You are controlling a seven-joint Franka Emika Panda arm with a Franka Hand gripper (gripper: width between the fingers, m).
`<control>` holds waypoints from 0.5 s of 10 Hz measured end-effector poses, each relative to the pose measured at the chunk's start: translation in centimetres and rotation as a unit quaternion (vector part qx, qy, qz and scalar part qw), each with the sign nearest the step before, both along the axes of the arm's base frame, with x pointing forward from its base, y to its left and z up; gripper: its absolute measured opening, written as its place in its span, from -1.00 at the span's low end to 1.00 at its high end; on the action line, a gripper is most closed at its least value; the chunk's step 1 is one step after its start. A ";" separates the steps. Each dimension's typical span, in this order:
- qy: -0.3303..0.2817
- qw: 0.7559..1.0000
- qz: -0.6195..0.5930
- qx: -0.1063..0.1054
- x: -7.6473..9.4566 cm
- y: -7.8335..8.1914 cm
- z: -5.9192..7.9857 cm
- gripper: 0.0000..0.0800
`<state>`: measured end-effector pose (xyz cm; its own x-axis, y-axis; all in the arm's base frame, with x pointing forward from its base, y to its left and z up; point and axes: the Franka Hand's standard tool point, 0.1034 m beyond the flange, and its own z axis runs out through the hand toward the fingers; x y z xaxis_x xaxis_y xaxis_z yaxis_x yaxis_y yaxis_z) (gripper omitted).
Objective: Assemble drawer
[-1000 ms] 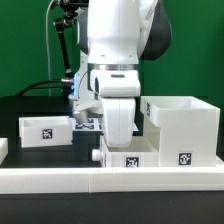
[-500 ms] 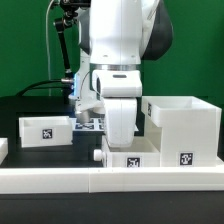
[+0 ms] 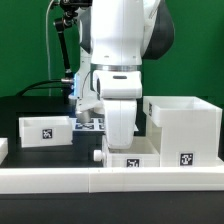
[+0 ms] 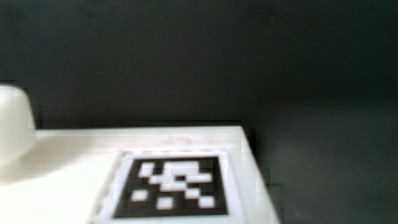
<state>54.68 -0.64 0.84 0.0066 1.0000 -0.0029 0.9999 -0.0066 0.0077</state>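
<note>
In the exterior view my gripper (image 3: 121, 143) points straight down just behind a low white drawer part (image 3: 135, 158) with a black tag on its front. That part hides my fingertips, so I cannot tell how they stand. A larger open white drawer box (image 3: 182, 122) stands right beside it on the exterior view's right. A smaller white tagged part (image 3: 45, 131) lies apart at the exterior view's left. The wrist view shows a white panel (image 4: 89, 160) with a black tag (image 4: 175, 185) very close, on the black table. No finger shows there.
The marker board (image 3: 90, 124) lies behind my hand. A white rail (image 3: 60, 181) runs along the front edge of the black table. A small white piece (image 3: 3, 150) sits at the far left edge. A rounded white shape (image 4: 11, 125) shows at the wrist view's edge.
My hand has shifted slightly toward the exterior view's right, uncovering more of the marker board. The low drawer part and the larger box have shifted slightly right.
</note>
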 end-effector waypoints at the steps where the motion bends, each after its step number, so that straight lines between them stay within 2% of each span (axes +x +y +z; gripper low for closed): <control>1: 0.000 1.000 0.000 0.000 0.0 0.0 0.0 -0.90; 5: 0.001 1.000 0.001 0.000 0.0 0.1 0.0 -0.90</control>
